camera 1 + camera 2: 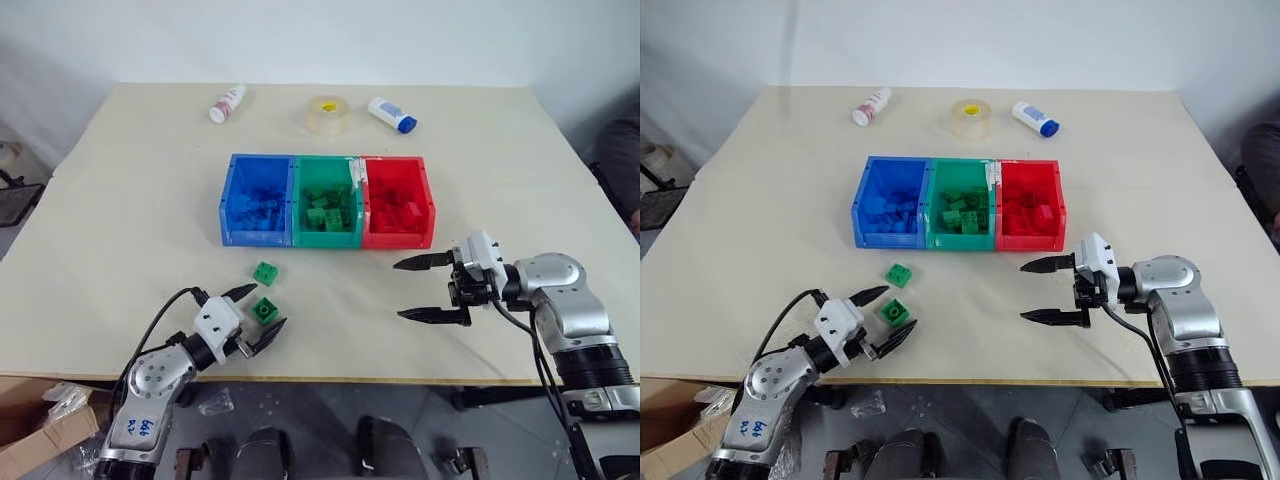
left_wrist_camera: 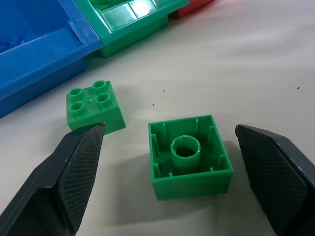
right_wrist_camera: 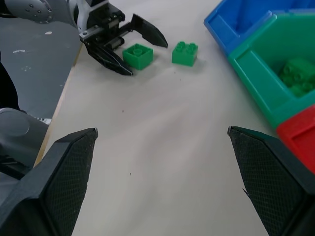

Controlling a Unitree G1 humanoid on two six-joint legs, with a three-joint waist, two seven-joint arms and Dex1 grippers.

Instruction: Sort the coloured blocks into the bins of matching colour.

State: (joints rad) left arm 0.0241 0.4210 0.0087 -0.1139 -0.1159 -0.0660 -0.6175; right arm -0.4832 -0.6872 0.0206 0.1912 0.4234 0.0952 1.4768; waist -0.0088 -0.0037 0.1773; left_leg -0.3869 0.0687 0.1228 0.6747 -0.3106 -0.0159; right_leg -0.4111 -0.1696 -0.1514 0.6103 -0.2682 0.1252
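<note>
Spanning the middle of the head views, the beige table carries three joined bins in a row at centre frame: blue at picture left, green in the middle, red at picture right, their long axes running away from the camera, each with bricks of its own colour inside. From the lower right, the right arm reaches in bent at the elbow, its right gripper pointing toward picture left, fingers spread wide with nothing between them, hanging near the red bin's front. From the lower left, the left arm stretches low over the table's near edge; the left gripper points up and to the right, jaws wide, flanking one green block without touching it. That square brick lies tipped, its hollow underside toward the wrist camera. A second green block sits studs up just beyond it. At the top of the frame lie two white bottles and one tape roll.
</note>
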